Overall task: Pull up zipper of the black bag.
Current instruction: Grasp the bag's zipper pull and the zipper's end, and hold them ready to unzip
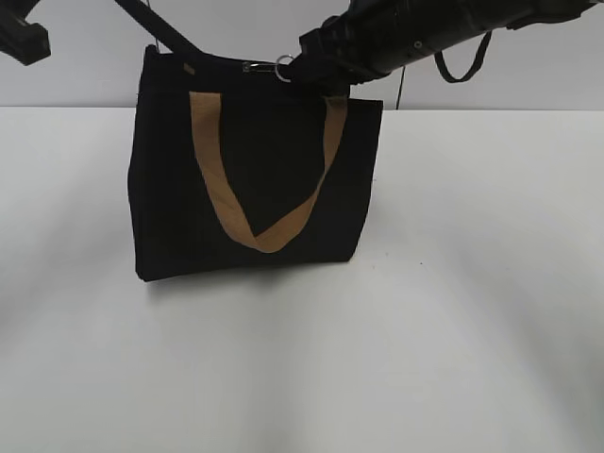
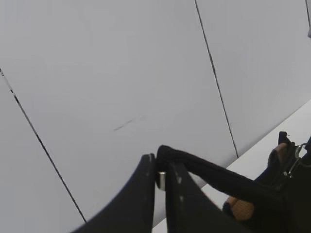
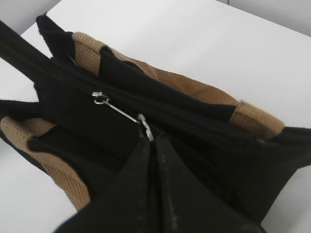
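A: Black bag [image 1: 255,179] upright, frame centre on tabletop [image 1: 472,311]. Right pincer [image 3: 148,138] clamped on the zipper [image 3: 124,114] ring.

B: Left pincer [image 2: 160,177] pinches the black strap [image 2: 214,177], upper left. Suggest pulling along the zip line, strap kept taut.

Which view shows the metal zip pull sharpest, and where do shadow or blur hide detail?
Right wrist view: the zipper pull is crisp. Exterior view: the black bag is a flat dark mass with a soft shadow beneath. Left wrist view: the left gripper looms dark and slightly blurred.
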